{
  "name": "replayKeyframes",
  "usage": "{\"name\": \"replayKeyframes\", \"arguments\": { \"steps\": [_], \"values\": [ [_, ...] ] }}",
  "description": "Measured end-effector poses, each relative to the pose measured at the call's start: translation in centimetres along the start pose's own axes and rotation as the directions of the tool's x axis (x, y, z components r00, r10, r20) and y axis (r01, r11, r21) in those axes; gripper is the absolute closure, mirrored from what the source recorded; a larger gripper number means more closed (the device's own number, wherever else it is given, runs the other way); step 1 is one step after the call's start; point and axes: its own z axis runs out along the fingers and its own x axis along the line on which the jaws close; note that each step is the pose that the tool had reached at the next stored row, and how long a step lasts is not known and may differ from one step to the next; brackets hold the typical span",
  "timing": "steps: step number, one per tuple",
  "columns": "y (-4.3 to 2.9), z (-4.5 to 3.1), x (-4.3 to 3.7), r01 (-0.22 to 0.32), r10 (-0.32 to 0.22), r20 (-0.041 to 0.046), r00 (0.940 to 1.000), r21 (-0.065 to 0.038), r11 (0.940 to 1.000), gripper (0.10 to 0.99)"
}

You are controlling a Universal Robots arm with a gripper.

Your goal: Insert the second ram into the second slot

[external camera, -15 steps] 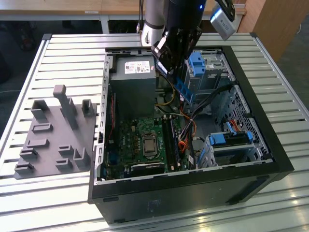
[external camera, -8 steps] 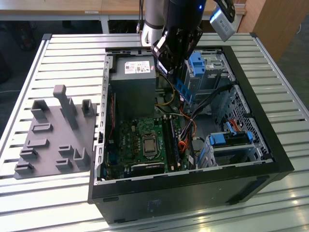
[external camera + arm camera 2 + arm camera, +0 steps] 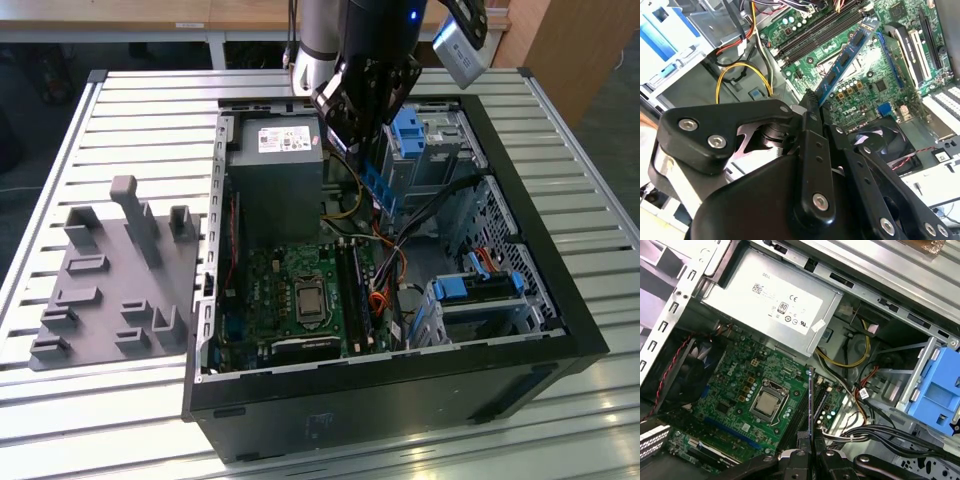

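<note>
The second ram (image 3: 378, 186) is a thin dark-blue board with dark chips, hanging tilted above the open computer case (image 3: 560, 300). My gripper (image 3: 363, 150) is shut on its upper end. In the second wrist view the ram (image 3: 847, 57) juts out from my gripper (image 3: 812, 104) toward the green motherboard (image 3: 875, 85), near the long dark memory slots (image 3: 817, 31). In the first wrist view the ram (image 3: 811, 400) shows edge-on, rising from my gripper (image 3: 811, 452) over the slots (image 3: 799, 415) beside the processor (image 3: 765, 404). It hangs clear of the slots; I cannot tell which is the second slot.
A grey power supply (image 3: 275, 170) fills the case's back corner. Light-blue drive brackets (image 3: 412, 130) (image 3: 478, 288) stand on the exterior view's right side, with loose cables (image 3: 440, 205) between them. A grey fixture plate (image 3: 110, 280) with pegs lies on the slatted table at the exterior view's left.
</note>
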Motion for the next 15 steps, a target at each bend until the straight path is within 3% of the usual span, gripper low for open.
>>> {"name": "replayKeyframes", "arguments": {
  "steps": [15],
  "values": [
    [0.00,0.00,0.00,-0.064,0.064,0.0025,0.9980,0.001,0.9980,0.949]
  ]
}}
